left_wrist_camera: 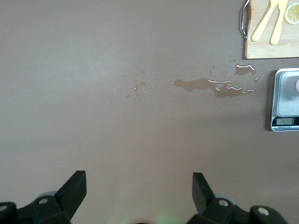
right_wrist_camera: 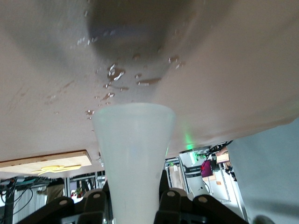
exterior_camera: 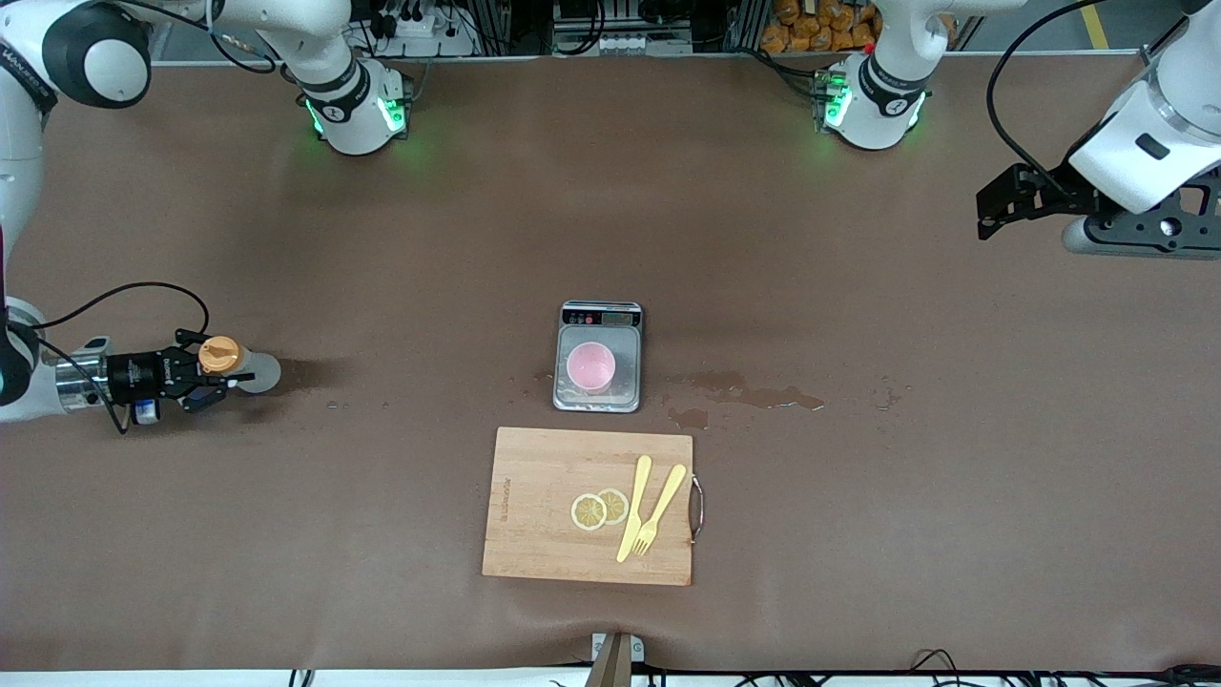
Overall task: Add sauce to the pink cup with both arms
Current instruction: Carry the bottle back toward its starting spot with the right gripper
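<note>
The sauce bottle (exterior_camera: pixel 250 368), whitish with an orange cap, is held near the right arm's end of the table. My right gripper (exterior_camera: pixel 216 372) reaches in level and is shut on its upper body. In the right wrist view the bottle (right_wrist_camera: pixel 133 140) fills the space between the black fingers (right_wrist_camera: pixel 174 201). The pink cup (exterior_camera: pixel 590 366) sits on a small scale (exterior_camera: pixel 598 324) at mid-table. My left gripper (exterior_camera: pixel 992 218) hangs open and holds nothing, high over the left arm's end of the table. Between its fingers (left_wrist_camera: pixel 202 186) only bare table shows, and the left arm waits.
A wooden cutting board (exterior_camera: pixel 544 520) lies nearer the front camera than the scale, carrying two lemon slices (exterior_camera: pixel 598 509) and a yellow knife and fork (exterior_camera: pixel 653 510). A wet spill (exterior_camera: pixel 754 391) spreads beside the scale toward the left arm's end, and this spill (left_wrist_camera: pixel 215 86) also shows in the left wrist view.
</note>
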`<action>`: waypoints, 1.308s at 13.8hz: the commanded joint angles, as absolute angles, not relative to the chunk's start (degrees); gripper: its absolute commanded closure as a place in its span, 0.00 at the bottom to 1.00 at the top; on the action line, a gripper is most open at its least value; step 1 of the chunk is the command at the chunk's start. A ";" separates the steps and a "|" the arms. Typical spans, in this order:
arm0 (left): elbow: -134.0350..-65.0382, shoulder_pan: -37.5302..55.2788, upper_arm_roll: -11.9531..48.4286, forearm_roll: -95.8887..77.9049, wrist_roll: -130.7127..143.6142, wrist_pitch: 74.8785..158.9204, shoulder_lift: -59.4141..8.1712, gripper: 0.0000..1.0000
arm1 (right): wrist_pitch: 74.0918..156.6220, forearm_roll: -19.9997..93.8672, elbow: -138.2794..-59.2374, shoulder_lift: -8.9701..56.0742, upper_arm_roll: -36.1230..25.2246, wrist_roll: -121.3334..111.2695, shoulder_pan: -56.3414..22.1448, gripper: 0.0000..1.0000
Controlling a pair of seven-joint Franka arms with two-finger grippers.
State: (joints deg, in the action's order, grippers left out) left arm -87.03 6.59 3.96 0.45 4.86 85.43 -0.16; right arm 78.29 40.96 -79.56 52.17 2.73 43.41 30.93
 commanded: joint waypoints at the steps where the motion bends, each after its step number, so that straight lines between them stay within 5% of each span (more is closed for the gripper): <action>1: -86.04 6.15 4.04 1.32 5.54 84.20 -0.09 0.00 | 76.64 43.07 -79.19 54.22 3.87 39.56 33.31 0.73; 7: -86.22 6.15 3.87 1.41 5.27 84.20 -0.09 0.00 | 76.64 43.07 -79.19 55.90 3.78 36.56 34.19 0.69; 10: -86.22 6.24 3.96 1.32 5.19 84.20 0.00 0.00 | 76.73 42.89 -79.19 56.34 3.78 36.56 34.01 0.37; 11: -86.13 6.24 4.13 1.32 5.19 84.20 0.00 0.00 | 76.73 42.80 -79.10 56.34 3.78 36.82 33.93 0.11; 12: -86.13 6.33 4.22 1.32 5.19 84.20 0.00 0.00 | 76.73 42.45 -78.75 56.25 3.78 37.17 33.58 0.00; 18: -86.83 6.59 4.31 1.32 5.19 84.20 -0.35 0.00 | 76.55 42.19 -75.95 55.29 3.52 38.93 34.01 0.00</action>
State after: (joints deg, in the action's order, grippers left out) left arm -87.08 6.46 3.93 0.47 4.86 85.07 -0.19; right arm 77.59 41.65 -77.80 55.82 2.87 37.19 32.72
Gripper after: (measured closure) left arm 0.000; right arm 0.000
